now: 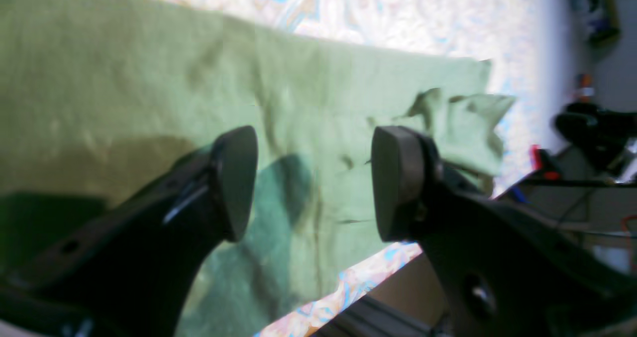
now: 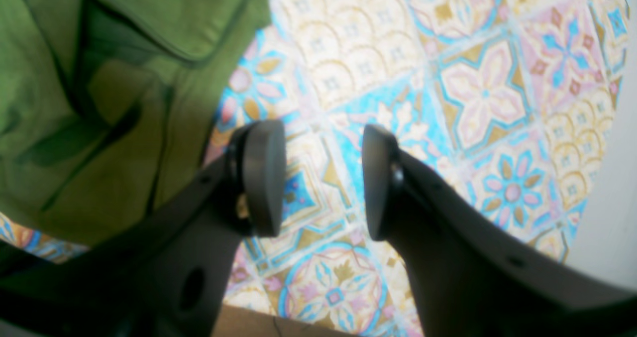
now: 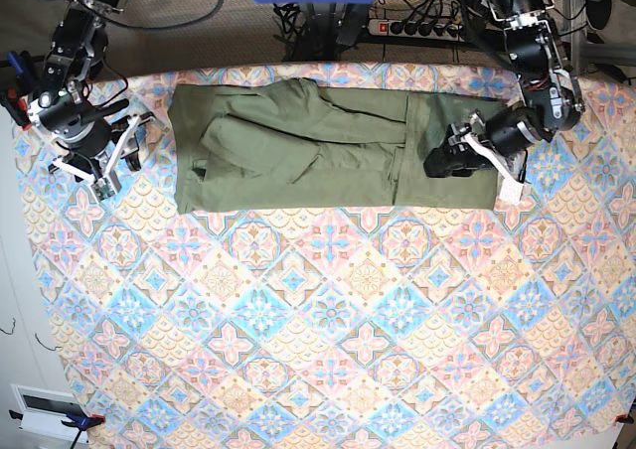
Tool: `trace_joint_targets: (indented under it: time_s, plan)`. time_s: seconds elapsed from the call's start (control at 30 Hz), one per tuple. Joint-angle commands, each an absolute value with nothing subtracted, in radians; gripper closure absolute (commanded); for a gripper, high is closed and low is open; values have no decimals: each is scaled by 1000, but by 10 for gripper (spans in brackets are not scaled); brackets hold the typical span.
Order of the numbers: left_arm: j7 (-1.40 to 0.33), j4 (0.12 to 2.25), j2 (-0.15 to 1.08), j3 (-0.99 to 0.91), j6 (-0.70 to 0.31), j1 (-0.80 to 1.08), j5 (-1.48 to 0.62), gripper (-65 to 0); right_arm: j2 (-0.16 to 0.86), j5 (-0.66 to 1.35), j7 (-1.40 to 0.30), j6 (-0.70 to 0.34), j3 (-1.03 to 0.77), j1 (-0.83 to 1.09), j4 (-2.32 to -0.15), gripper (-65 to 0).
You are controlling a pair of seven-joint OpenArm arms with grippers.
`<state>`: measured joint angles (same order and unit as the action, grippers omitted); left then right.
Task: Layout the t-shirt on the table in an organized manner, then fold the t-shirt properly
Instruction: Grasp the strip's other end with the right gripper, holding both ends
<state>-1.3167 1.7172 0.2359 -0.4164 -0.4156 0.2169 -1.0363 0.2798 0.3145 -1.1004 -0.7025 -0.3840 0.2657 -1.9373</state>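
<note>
The olive-green t-shirt (image 3: 298,151) lies spread in a wide rectangle along the far side of the patterned table (image 3: 328,320), with folded layers and creases toward its left half. My left gripper (image 3: 439,161) hovers over the shirt's right end. In the left wrist view its fingers (image 1: 239,182) stand apart with only the flat shirt (image 1: 149,78) below them, so the left gripper (image 1: 313,182) is open and empty. My right gripper (image 3: 104,176) is beside the shirt's left edge. The right gripper (image 2: 323,180) is open over bare table (image 2: 473,88), with the shirt (image 2: 99,78) off to its side.
The shirt's crumpled corner (image 1: 468,123) lies near the table's edge (image 1: 348,282). A power strip with cables (image 3: 417,22) sits behind the table. Pale floor (image 3: 15,300) borders the table's left side, with a small white device (image 3: 45,409) at the lower left corner.
</note>
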Motion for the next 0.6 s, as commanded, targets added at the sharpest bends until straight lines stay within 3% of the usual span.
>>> trace_joint_targets:
  time_s: [0.0,0.27,0.57]
  plan:
    - [-1300,1736,272,-424,-421,217,-1086,-363,295,320,-1086,-698,-389,262,-1954,-245]
    - [-1248,1732,363,-424,-421,222,-1012,-361,302,320,-1095,-698,-280,265,-1957,-248]
    - [-1245,1732,363,-424,-421,222,-905,-361,265,400,-1205,-698,-202,216,-1951,-248]
